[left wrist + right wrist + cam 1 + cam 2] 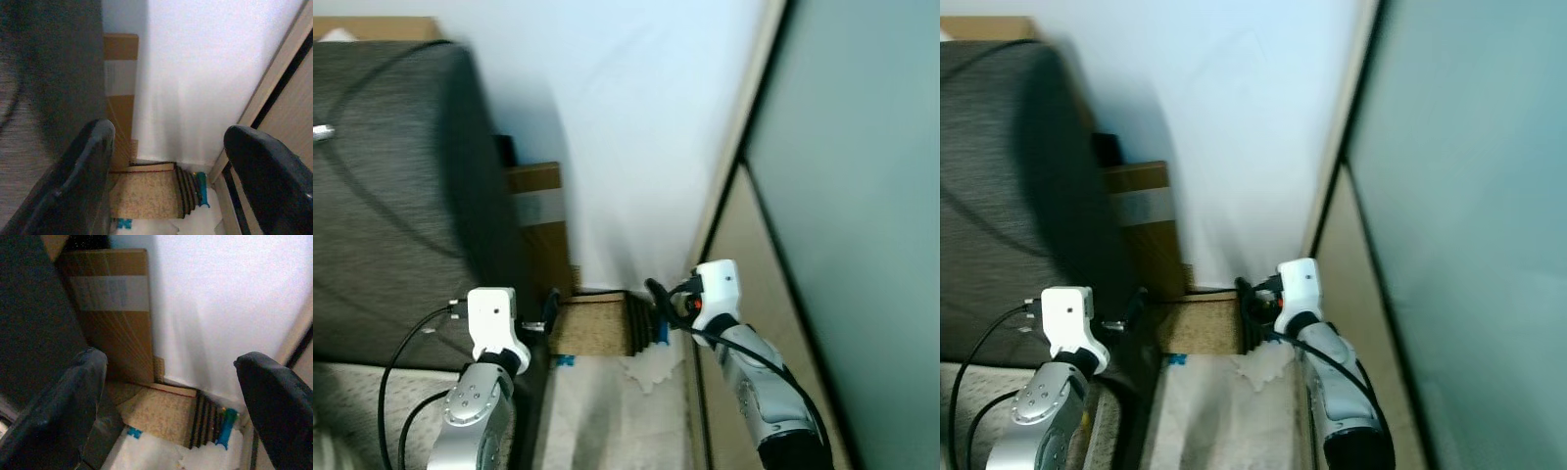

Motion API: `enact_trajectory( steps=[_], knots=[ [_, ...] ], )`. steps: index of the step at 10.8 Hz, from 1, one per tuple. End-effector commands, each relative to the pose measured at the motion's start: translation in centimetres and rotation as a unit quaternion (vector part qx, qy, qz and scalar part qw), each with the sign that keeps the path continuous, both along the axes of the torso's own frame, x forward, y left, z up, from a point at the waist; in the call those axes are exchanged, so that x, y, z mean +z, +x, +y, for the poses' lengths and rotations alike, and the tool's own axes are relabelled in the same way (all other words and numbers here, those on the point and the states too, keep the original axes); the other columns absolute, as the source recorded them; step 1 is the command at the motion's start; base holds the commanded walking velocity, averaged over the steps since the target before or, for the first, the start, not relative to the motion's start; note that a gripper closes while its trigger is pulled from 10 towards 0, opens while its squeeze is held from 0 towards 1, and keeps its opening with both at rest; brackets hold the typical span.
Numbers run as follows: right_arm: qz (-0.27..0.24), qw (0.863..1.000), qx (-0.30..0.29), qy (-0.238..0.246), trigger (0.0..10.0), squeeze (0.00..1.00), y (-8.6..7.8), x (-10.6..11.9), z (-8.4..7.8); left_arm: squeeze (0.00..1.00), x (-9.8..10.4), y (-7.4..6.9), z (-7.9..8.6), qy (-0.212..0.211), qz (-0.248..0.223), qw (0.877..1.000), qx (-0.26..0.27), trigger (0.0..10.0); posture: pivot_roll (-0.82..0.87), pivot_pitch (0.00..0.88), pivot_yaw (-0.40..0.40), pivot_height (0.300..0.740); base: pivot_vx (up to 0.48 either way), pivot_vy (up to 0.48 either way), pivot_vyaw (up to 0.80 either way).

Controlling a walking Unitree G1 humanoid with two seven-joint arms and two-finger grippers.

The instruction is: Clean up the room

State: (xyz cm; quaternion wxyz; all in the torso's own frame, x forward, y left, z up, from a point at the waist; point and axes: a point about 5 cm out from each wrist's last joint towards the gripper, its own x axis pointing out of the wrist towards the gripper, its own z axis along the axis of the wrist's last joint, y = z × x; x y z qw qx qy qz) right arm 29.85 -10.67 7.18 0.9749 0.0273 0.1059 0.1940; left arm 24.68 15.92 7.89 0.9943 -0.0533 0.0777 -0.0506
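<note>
We stand in a narrow corner between a dark grey sofa (391,196) on our left and a pale sliding door (862,196) on our right, with a white wall (636,117) straight ahead.

Our left gripper (166,171) is raised beside the sofa's end, and its jaws are spread wide with nothing between them; the two black fingers (83,176) frame the corner in the left wrist view. Our right gripper (171,401) is raised near the door's frame, and its jaws are likewise spread wide and hold nothing.

Ahead of both pairs of jaws, low against the foot of the wall, lies a speckled tan slab like cork or a mat (164,413), with a stack of dark striped edges (203,423) on its door side. Just beside those edges stands a small teal-blue object (226,428); we cannot tell what it is. Nearer to the jaws than the slab lies crumpled white paper or plastic sheeting (151,455) on the floor, with a small blue mark (133,432) at its edge.

Beyond the left jaws, a flat brown cardboard box (112,308) leans upright between the sofa's end and the wall, bearing a pale label or strip of tape (110,293) across it. A black cable (401,372) runs from our left wrist down over the sofa's seat.
</note>
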Motion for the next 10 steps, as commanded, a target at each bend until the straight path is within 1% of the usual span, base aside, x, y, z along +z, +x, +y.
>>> enact_trajectory(
  steps=[1, 4, 5, 7, 8, 9, 10],
  knots=[
    [-0.008, 1.000, -0.001, -0.001, 10.0, 0.00, 0.3, 0.5, -0.2, 0.00, 0.1, 0.2, -0.2, -0.002, 0.000, 1.000, -0.003, 10.0, -0.01, 0.000, -0.020, 0.740, 0.000, 0.000, 0.00],
    [-0.011, 1.000, 0.000, 0.000, 10.0, 0.00, 0.4, 0.6, 0.1, 0.00, 0.3, 0.4, -0.5, -0.001, -0.004, 1.000, -0.006, 10.0, -0.01, 0.000, -0.017, 0.740, 0.000, 0.000, 0.00],
    [-0.014, 1.000, -0.001, 0.002, 10.0, 0.00, 0.6, 0.8, 0.1, 0.00, 0.6, 0.7, -0.8, -0.004, -0.014, 1.000, -0.010, 10.0, -0.01, 0.000, -0.015, 0.740, 0.000, 0.000, 0.00],
    [-0.017, 1.000, -0.006, -0.002, 10.0, 0.00, 0.9, 1.1, 0.0, 0.00, 0.8, 0.9, -1.0, -0.008, -0.018, 1.000, -0.013, 10.0, -0.02, 0.000, -0.017, 0.740, 0.000, 0.000, 0.00],
    [-0.019, 1.000, -0.006, -0.003, 10.0, 0.00, 1.1, 1.2, -0.1, 0.00, 1.0, 1.1, -1.1, -0.009, -0.021, 1.000, -0.014, 10.0, -0.01, 0.000, -0.040, 0.740, 0.000, 0.000, 0.00],
    [-0.031, 0.999, -0.007, -0.016, 10.0, 0.00, 1.5, 1.7, -0.2, 0.00, 1.5, 1.6, -1.3, -0.004, -0.034, 0.999, -0.028, 10.0, 0.01, 0.000, -0.063, 0.740, 0.000, 0.000, 0.00],
    [-0.040, 0.999, -0.008, -0.023, 10.0, 0.00, 1.9, 2.3, -0.1, 0.00, 1.8, 2.1, -1.2, 0.006, -0.041, 0.999, -0.032, 10.0, 0.00, 0.000, -0.074, 0.740, 0.000, 0.000, 0.00]
  ],
)
